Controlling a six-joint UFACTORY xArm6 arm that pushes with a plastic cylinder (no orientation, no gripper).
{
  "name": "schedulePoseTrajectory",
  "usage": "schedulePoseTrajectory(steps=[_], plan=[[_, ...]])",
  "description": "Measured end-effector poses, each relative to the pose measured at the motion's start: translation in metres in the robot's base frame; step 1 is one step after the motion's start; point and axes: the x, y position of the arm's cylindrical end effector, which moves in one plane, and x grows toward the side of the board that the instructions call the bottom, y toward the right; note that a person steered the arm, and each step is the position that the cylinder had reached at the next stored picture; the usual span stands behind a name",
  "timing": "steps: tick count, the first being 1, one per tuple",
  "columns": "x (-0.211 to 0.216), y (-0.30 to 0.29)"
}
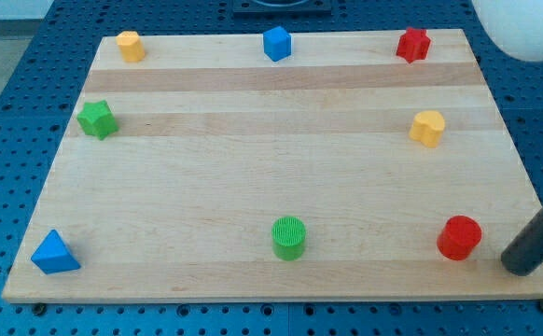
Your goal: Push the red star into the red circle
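The red star [412, 44] sits near the top right corner of the wooden board [281, 177]. The red circle [459, 237] stands near the bottom right, far below the star. My tip [520, 264] is the lower end of the dark rod coming in from the view's right edge. It rests just to the right of the red circle, a small gap apart, and far from the red star.
A yellow block [427, 128] lies between the star and the circle. A green circle [289, 237] is at the bottom middle, a blue triangle [54, 253] bottom left, a green star [96, 119] at left, a yellow block [130, 46] top left, a blue block [276, 43] top middle.
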Motion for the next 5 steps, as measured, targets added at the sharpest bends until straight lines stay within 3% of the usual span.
schedulePoseTrajectory(steps=[2, 4, 5], plan=[[-0.002, -0.031], [-0.091, -0.098], [-0.136, -0.104]])
